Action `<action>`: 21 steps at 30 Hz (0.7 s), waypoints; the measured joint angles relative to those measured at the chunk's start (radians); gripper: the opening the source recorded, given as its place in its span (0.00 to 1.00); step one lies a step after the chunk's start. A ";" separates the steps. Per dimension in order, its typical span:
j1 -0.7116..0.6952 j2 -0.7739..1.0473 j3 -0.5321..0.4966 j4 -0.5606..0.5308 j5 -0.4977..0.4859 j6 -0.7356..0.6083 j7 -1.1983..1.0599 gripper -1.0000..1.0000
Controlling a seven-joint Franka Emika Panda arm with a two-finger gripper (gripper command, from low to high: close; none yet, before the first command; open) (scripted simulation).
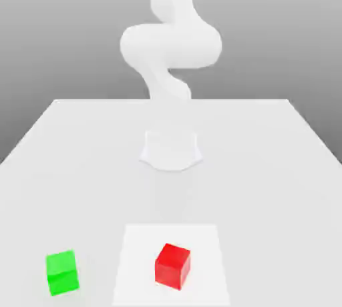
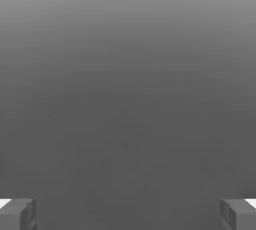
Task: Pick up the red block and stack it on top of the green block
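The red block is a plain, bright red cube; it lies on the white square patch of the tabletop, turned at an angle, one upright edge facing forward; the green block is a plain, bright green cube; it sits toward the exterior view's left, outside the patch, slightly turned; the two stand well apart, unstacked.
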 joint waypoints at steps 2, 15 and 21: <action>-0.003 0.077 0.002 -0.025 0.012 0.036 0.025 0.50; -0.026 0.550 0.039 -0.180 0.037 0.255 0.212 0.50; -0.027 0.767 0.039 -0.252 -0.006 0.357 0.338 0.50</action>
